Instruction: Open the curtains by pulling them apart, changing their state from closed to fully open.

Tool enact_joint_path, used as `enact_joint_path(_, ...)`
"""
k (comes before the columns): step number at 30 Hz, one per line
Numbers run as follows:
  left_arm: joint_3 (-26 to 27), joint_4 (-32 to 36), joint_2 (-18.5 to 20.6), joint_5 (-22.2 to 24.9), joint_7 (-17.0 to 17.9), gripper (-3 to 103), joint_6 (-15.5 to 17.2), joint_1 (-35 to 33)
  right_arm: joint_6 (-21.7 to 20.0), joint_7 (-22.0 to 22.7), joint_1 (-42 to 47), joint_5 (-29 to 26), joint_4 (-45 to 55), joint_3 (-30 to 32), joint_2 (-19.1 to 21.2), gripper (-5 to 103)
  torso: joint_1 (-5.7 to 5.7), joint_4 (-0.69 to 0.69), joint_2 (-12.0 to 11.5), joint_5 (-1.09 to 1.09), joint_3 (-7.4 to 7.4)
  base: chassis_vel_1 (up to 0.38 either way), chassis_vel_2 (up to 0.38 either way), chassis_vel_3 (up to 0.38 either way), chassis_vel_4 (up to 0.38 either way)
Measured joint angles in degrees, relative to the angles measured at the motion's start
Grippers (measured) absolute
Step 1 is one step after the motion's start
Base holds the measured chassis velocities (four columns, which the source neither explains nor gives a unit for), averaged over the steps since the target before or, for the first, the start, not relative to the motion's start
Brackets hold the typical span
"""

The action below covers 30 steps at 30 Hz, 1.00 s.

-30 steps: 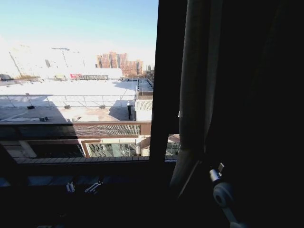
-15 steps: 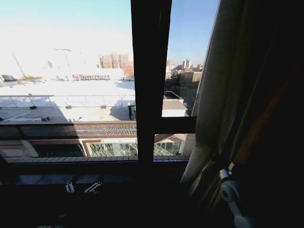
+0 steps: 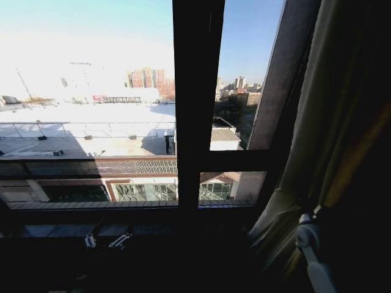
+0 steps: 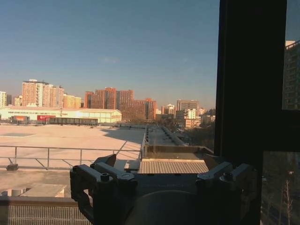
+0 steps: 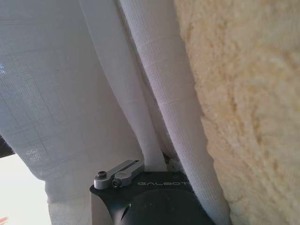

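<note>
The right pincer (image 3: 303,227), clenched on the curtain (image 3: 330,140), drags it farther right, baring more window; the left pincer (image 4: 161,180) hangs released.

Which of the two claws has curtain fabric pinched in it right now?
The right claw, low on the robot's right, is shut on a pleat of the sheer curtain. The left claw grips nothing; it faces the bare window with fingers apart.

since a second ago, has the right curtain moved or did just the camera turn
Yes. The curtain has slid to the robot's right, uncovering glass beyond the dark window frame bar, pulled by the right gripper.
</note>
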<state>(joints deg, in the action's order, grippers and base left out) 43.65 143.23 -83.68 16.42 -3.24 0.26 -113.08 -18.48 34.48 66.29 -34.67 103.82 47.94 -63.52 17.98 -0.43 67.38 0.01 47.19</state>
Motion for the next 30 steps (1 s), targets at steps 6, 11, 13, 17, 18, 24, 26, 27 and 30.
enact_joint_path(6,-0.38,0.0,-0.32,0.0,-0.03,100,-0.1,0.38,-0.09,2.06,-0.83,-1.33,-0.75,1.42,1.27,0,0.0,-0.02,-0.01,0.02,0.0,0.0,0.0,0.0,0.0)
enact_joint_path(11,-0.65,0.0,-0.26,0.0,-0.05,100,-0.02,0.63,-0.98,-2.28,4.76,-1.89,5.49,0.02,1.14,8,0.01,-0.04,-0.01,0.03,0.01,0.0,0.0,0.0,0.0)
enact_joint_path(13,-0.67,0.0,-0.23,0.0,-0.04,100,0.07,0.63,-1.15,-4.25,6.67,-1.9,7.66,-0.84,0.99,8,0.01,-0.04,-0.01,0.02,0.0,0.0,0.0,0.0,0.0)
enact_joint_path(17,-0.69,0.0,0.32,0.0,-0.04,100,0.18,0.46,-2.15,-8.46,11.56,-0.54,15.02,-4.0,-0.24,25,0.0,-0.03,0.0,-0.01,0.0,0.0,0.0,0.0,0.0)
enact_joint_path(18,-0.7,0.0,0.58,0.01,-0.03,100,0.21,0.43,-2.42,-9.21,12.54,0.16,17.28,-5.04,-0.68,30,0.0,-0.03,0.0,-0.01,0.0,0.0,0.0,0.0,0.0)
enact_joint_path(24,-0.61,0.0,0.98,0.62,0.04,100,0.41,0.73,-4.79,-11.16,17.14,1.58,26.69,-9.43,-1.19,52,0.01,0.0,-0.01,-0.01,0.0,0.0,0.0,0.0,0.0)
enact_joint_path(26,-0.4,0.0,0.84,1.21,0.3,100,0.51,1.01,-5.93,-11.19,20.59,1.5,30.24,-10.9,-1.14,58,0.0,-0.02,0.0,0.0,0.0,0.0,0.0,0.0,0.0)
enact_joint_path(27,-0.37,0.0,0.83,1.44,0.54,100,0.53,1.02,-6.12,-11.22,22.18,1.54,31.59,-11.38,-1.18,63,0.0,-0.02,0.0,-0.01,0.0,0.0,0.0,0.0,0.0)
enact_joint_path(30,-0.42,0.0,1.06,1.67,1.18,100,0.53,0.99,-6.21,-11.73,24.21,2.39,33.34,-11.79,-1.33,74,0.0,-0.02,0.0,0.0,-0.01,0.0,0.0,0.0,0.0)
